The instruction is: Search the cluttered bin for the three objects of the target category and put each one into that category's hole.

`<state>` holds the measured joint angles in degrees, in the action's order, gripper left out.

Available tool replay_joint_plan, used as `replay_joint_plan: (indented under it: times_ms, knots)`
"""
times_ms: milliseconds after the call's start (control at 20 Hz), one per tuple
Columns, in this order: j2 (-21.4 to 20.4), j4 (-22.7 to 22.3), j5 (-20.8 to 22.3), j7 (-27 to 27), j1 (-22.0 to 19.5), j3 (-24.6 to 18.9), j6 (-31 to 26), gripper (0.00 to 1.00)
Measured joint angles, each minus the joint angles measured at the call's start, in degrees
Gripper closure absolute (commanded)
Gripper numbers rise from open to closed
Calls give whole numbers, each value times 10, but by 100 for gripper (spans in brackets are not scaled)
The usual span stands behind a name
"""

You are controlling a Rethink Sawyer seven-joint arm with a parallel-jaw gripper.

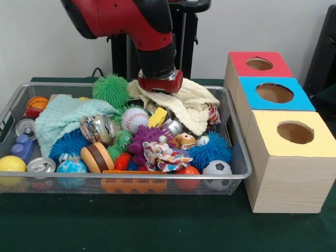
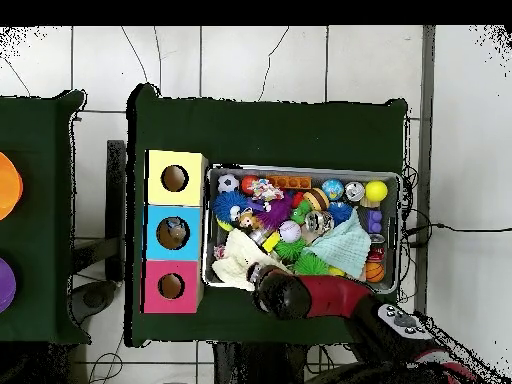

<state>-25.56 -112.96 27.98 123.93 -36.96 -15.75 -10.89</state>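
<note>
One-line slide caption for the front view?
Sawyer gripper lowered onto the cream cloth at the wire bin's far side, three coloured hole boxes alongside.

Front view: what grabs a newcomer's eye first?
The red arm drops from the top, its end pressed into the cream cloth at the far side of the wire mesh bin. The bin is heaped with bright toys: a green spiky ball, a baseball, silver cans. To its right stand three wooden boxes with holes, topped red, blue and yellow.
</note>
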Motion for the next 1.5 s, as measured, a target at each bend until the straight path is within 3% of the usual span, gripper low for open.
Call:
replay_joint_plan:
  times_ms: [300,900,1500]
  knots:
    - [0,24,40,-4,-27,-39,-85,100]
    - [1,40,95,-24,-71,-100,-169,100]
    - [3,93,124,-165,-123,-150,-296,100]
